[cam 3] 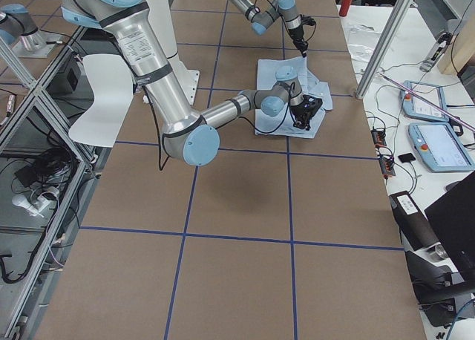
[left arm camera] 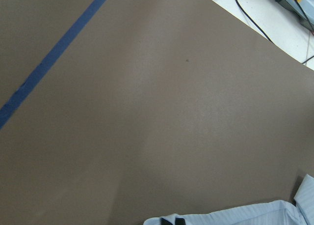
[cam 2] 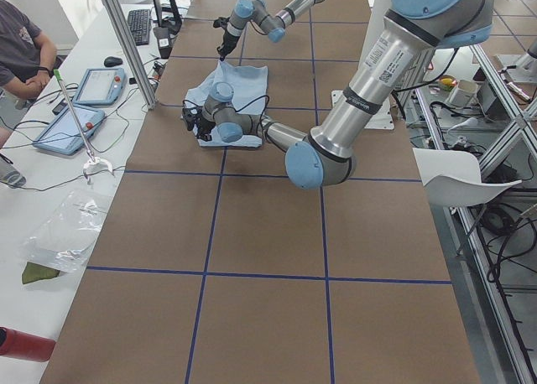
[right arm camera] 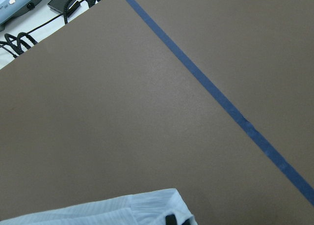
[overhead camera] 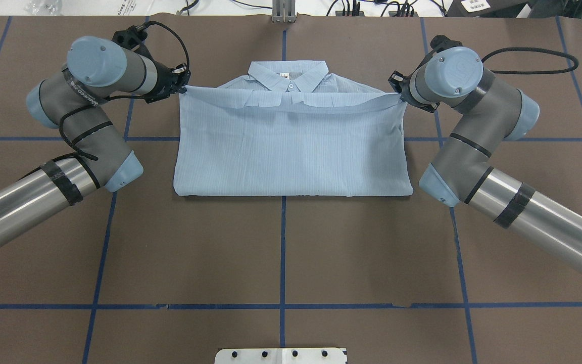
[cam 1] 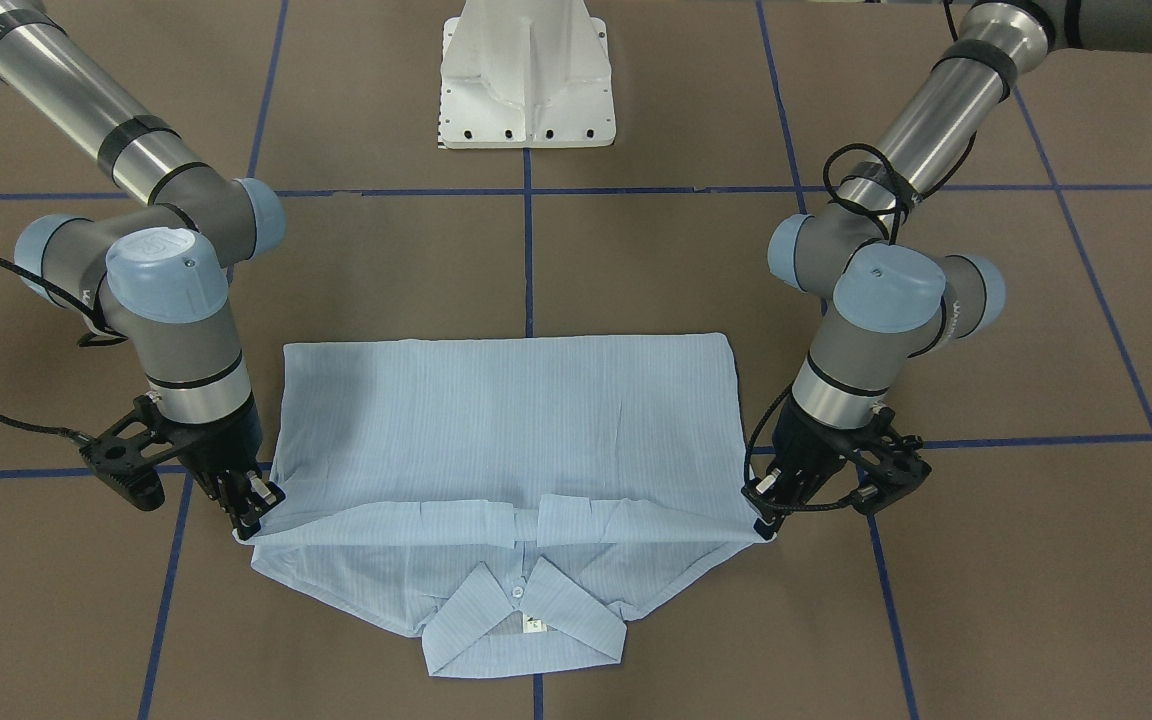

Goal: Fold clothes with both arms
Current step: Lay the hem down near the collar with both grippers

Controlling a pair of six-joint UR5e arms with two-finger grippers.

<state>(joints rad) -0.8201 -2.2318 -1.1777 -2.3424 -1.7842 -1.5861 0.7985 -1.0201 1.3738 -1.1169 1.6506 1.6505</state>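
Brown worktop (overhead camera: 195, 253) gridded with blue tape (overhead camera: 282, 253): a shirt (overhead camera: 291, 151) lies half-folded near the edge opposite the base (cam 1: 526, 80), collar outward. The left gripper (overhead camera: 183, 87) and right gripper (overhead camera: 397, 92) each pinch one corner of the folded-over layer.

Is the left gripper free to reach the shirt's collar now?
Likely not yet: the black left gripper is shut on the folded edge of the pale-blue striped shirt; otherwise nothing blocks the collar.

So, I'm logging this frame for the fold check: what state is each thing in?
Shirt, folded in half, free edge stretched taut just short of the collar.
Collar, flat, buttoned, uncovered.
Left gripper, shut on one shirt corner.
Right gripper, shut on the other corner.
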